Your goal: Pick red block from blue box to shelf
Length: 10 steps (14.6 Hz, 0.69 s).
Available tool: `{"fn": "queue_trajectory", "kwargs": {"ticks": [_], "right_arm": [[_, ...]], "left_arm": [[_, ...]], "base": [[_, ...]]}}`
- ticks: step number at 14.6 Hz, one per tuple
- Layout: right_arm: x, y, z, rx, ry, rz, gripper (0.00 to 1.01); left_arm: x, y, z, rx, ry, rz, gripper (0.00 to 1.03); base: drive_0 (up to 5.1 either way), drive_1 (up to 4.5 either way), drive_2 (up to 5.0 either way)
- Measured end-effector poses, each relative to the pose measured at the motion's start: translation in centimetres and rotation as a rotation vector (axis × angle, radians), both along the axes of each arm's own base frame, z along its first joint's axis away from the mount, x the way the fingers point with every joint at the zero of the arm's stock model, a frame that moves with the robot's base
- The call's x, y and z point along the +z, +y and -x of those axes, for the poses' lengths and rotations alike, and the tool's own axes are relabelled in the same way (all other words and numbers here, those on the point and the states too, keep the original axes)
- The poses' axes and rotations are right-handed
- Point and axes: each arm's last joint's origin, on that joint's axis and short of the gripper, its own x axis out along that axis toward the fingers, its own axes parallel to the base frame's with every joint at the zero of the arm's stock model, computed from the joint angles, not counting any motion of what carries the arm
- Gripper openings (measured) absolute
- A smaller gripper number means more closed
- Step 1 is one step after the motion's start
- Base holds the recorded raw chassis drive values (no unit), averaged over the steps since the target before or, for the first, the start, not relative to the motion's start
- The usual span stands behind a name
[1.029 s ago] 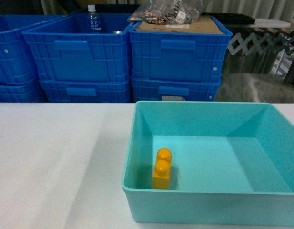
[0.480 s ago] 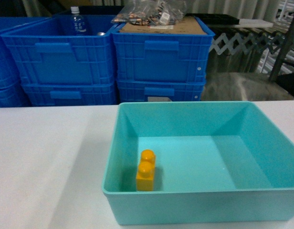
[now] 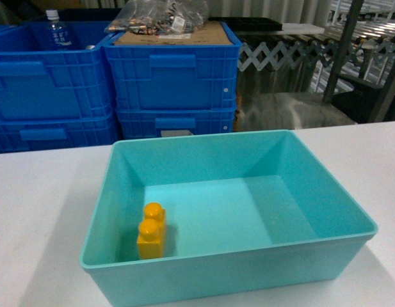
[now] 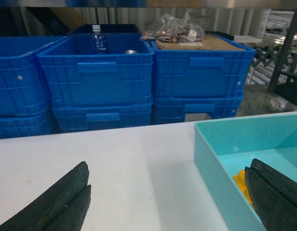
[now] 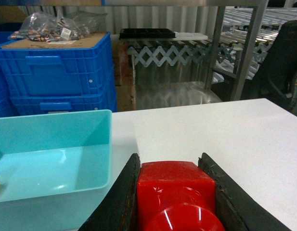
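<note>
Over the white table, right end effector [image 5: 174,202] clamps the red block [image 5: 177,195]; left end effector [image 4: 167,202] gapes wide.

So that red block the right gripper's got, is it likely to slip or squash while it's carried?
The red block looks like rigid moulded plastic, so it probably won't squash. Its surface is glossy, so it could slide if the grip loosens, though the right gripper has flat faces on both sides. It looks small and probably light.

Head looks down, close, into the blue box [image 3: 248,259]; both low wrist views (table-level) share it.
</note>
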Motion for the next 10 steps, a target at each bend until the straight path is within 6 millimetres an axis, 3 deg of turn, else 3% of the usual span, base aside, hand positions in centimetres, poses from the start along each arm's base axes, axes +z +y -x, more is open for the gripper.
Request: {"fn": "queue_trajectory", "kwargs": {"ticks": [10], "right_arm": [[0.0,0.0,0.0,0.0,0.0,0.0,0.28]], "left_arm": [[0.0,0.0,0.0,0.0,0.0,0.0,0.98]], "base": [[-1.6,-1.59,-1.6]]}}
